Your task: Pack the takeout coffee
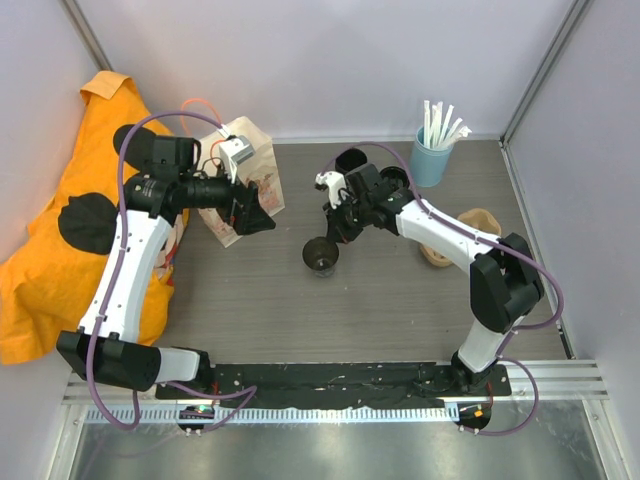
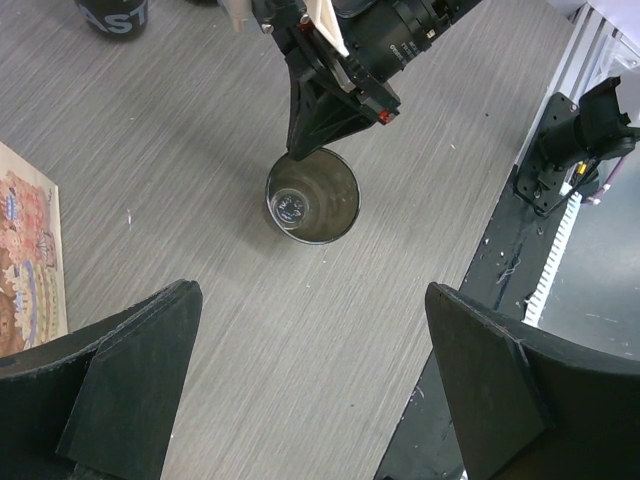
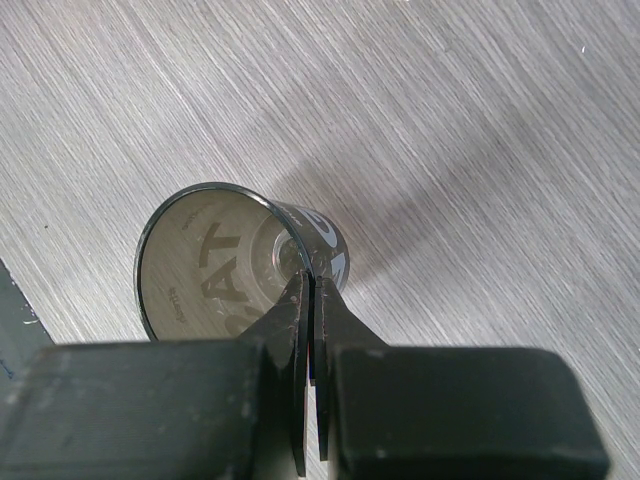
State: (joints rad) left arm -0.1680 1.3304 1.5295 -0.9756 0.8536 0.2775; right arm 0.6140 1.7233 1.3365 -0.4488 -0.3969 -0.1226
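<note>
A small black takeout cup [image 1: 321, 257] stands upright on the grey table, open and empty. It also shows in the left wrist view [image 2: 312, 196] and the right wrist view [image 3: 225, 262]. My right gripper [image 1: 334, 234] is shut on its rim, one finger inside and one outside the wall [image 3: 312, 285]; it also shows in the left wrist view [image 2: 308, 143]. My left gripper [image 1: 258, 217] is wide open and empty, hovering beside the brown paper bag [image 1: 250, 178], left of the cup. Its fingers [image 2: 140, 350] frame bare table.
Two more black cups [image 1: 351, 160] stand at the back near the right arm. A light blue cup of white straws [image 1: 432, 152] is at the back right, a tan pulp tray [image 1: 468, 236] on the right, and an orange cloth [image 1: 55, 240] on the left.
</note>
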